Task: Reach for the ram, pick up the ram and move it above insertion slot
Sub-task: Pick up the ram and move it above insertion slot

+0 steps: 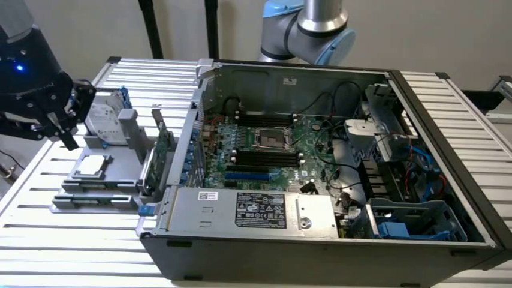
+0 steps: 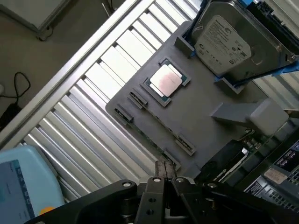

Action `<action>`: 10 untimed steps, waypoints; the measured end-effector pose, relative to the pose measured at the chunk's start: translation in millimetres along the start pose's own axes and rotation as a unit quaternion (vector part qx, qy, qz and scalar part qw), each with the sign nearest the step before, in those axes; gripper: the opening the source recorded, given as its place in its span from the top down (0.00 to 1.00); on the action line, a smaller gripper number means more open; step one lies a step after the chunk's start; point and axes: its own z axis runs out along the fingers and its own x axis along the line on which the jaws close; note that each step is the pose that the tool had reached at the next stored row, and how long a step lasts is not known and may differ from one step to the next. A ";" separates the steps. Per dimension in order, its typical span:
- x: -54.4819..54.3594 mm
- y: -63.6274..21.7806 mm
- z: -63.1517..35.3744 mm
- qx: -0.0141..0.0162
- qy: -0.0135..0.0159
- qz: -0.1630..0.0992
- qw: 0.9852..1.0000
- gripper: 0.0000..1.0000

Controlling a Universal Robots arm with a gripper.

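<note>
The claw (image 2: 164, 170) hangs well above the near edge of a grey fixture tray (image 2: 205, 121) on the slatted metal table (image 2: 117, 60). The claw is closed. It appears to carry nothing green.

Below the claw, small end clips (image 2: 185, 144) mark two narrow cradles along that edge of the tray. The ram is too thin to make out with certainty. Judging by its shape it would sit on edge in one of these cradles, almost under the claw.

Further along the tray a square processor chip (image 2: 164, 80) lies flat in a pocket. Beyond it a silver hard drive (image 2: 224, 39) stands tilted in a holder. A wider green expansion card (image 1: 163, 144) stands upright between the tray and the open computer case (image 1: 320, 258).

Inside the case, well apart from the claw, the motherboard (image 1: 308, 138) lies flat with its black memory slots (image 1: 264, 159) near the middle. The robot arm (image 1: 316, 27) rises behind the case.

Risks, as a judgement: a descent slightly off line could strike the clips or the tray edge. A grip on so thin a stick could slip or tilt. The case wall and the loose cables near the slots could snag a low carry.

The claw's own body hides the nearest tray edge. Whether the slots are free is hard to make out.
</note>
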 end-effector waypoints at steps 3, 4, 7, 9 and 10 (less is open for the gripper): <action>0.0 0.0 0.0 0.000 0.001 -0.027 1.000 0.89; 0.0 0.0 0.0 0.000 0.001 -0.036 0.999 0.89; 0.0 0.0 0.1 0.000 0.002 -0.064 0.998 0.89; 0.0 0.0 0.0 0.000 0.003 -0.081 0.997 0.89; 0.0 0.0 0.0 0.000 0.003 -0.091 0.996 0.89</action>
